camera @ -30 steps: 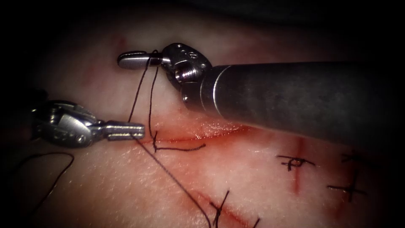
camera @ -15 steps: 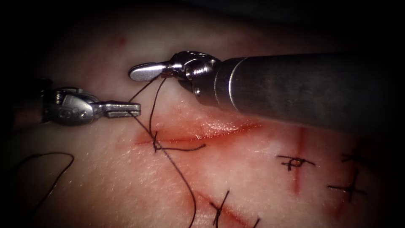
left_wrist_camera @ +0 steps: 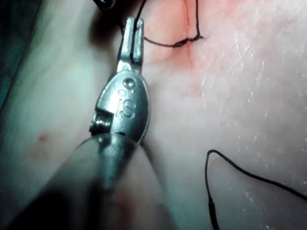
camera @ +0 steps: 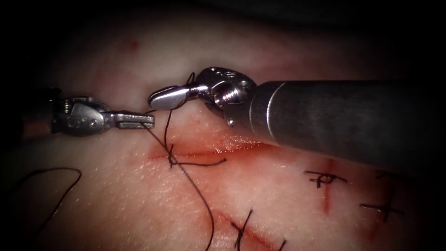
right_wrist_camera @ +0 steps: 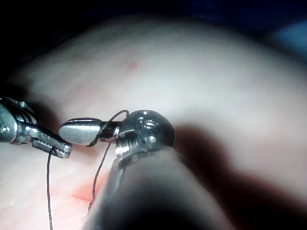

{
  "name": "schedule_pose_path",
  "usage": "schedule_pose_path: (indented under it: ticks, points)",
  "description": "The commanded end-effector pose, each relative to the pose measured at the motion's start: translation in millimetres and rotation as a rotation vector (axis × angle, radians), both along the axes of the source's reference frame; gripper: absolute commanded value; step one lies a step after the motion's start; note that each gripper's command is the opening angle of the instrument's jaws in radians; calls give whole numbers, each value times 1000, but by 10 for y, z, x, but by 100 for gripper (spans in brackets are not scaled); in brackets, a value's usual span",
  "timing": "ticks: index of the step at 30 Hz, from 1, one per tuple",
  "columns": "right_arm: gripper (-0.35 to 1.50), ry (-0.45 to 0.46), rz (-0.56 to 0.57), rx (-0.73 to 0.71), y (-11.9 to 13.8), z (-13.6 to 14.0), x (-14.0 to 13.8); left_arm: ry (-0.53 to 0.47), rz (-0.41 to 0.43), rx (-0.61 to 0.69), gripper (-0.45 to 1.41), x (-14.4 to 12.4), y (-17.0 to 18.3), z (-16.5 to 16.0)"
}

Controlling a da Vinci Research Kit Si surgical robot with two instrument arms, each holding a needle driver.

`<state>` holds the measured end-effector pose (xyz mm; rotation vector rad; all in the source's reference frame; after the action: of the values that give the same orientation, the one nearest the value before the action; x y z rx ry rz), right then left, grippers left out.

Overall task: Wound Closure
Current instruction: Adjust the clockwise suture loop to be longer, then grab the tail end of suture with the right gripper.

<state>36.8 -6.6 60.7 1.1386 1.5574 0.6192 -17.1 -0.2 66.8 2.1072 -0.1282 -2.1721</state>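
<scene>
Dark thread [camera: 168, 125] ran up from the knot [camera: 172, 160] on the cut [camera: 218, 151] to both hands: the left hand [camera: 139, 121] clamped one strand, the right hand [camera: 169, 96], jaws together, carried a loop, calling for even, opposed tension; no needle was made out.

Black thread [camera: 195, 186]; pale pink tissue [camera: 139, 204]; red cut [camera: 218, 151].

Glossy polished-metal left tool [camera: 134, 121] and right tool [camera: 169, 96], matt grey shaft [camera: 334, 116], thin dark matt thread [camera: 195, 186], moist glistening pale-pink tissue [camera: 139, 200].
</scene>
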Motion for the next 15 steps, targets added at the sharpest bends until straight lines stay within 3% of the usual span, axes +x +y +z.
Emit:
schedule_pose_path:
  ticks: [1,8,15]
  points:
    - [-35,8,-35,-47,-7,7,5,-8,4,-1,-45,-4,5,3]
    - [-35,46,-176,-221,-31,10,5,-33,17,14,-45,-7,15,-6]
    - [-35,82,-402,-367,-42,3,9,-45,21,23,-45,-10,20,-4]
